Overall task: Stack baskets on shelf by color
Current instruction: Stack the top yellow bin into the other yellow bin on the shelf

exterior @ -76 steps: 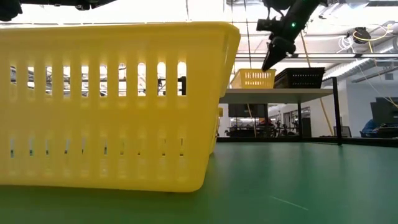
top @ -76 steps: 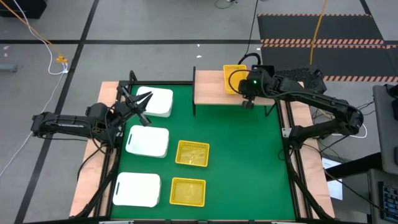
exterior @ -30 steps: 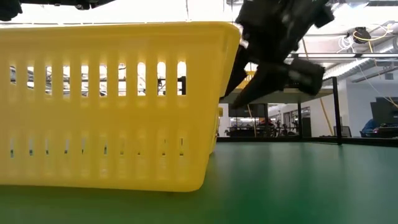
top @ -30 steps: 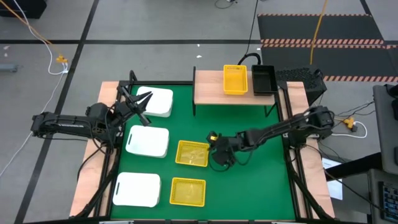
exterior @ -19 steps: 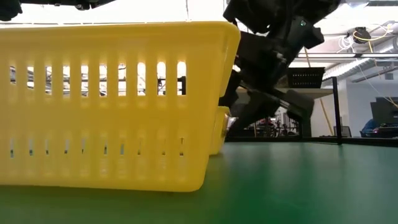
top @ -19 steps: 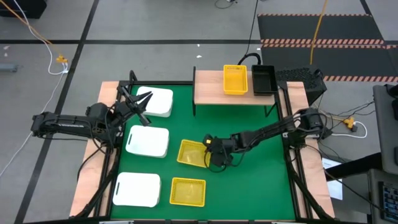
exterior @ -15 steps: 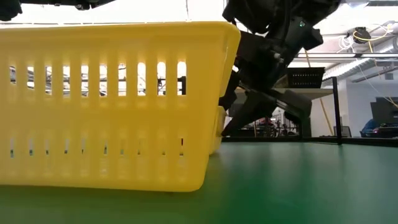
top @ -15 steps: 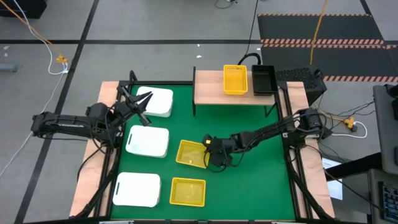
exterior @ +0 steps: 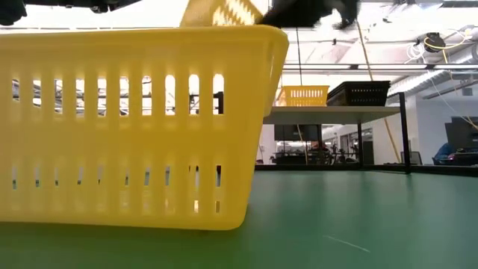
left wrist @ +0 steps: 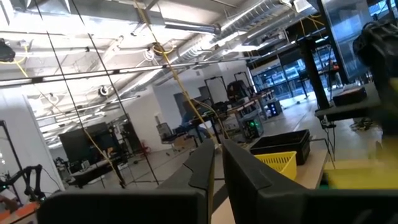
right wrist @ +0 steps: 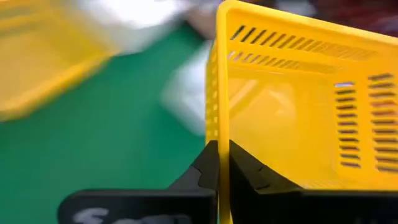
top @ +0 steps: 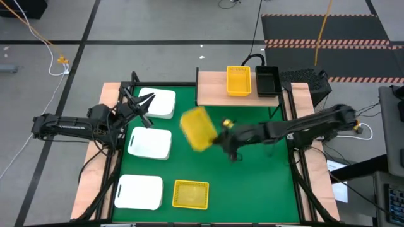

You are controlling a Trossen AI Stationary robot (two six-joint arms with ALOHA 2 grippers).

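A yellow basket point(top: 197, 128) is held tilted above the green tabletop point(top: 252, 176), its rim pinched between the closed fingers of the right gripper point(top: 218, 139).

One yellow basket point(top: 238, 81) and a black basket point(top: 267, 81) are seen side by side on the shelf point(top: 211, 90) at the far edge. Another yellow basket point(top: 190, 194) is left on the tabletop at the near side. Three white baskets point(top: 151, 143) are lined up along the left side, and the left gripper point(top: 149, 101) is held over the farthest one, its fingers seen almost touching in the left wrist view.
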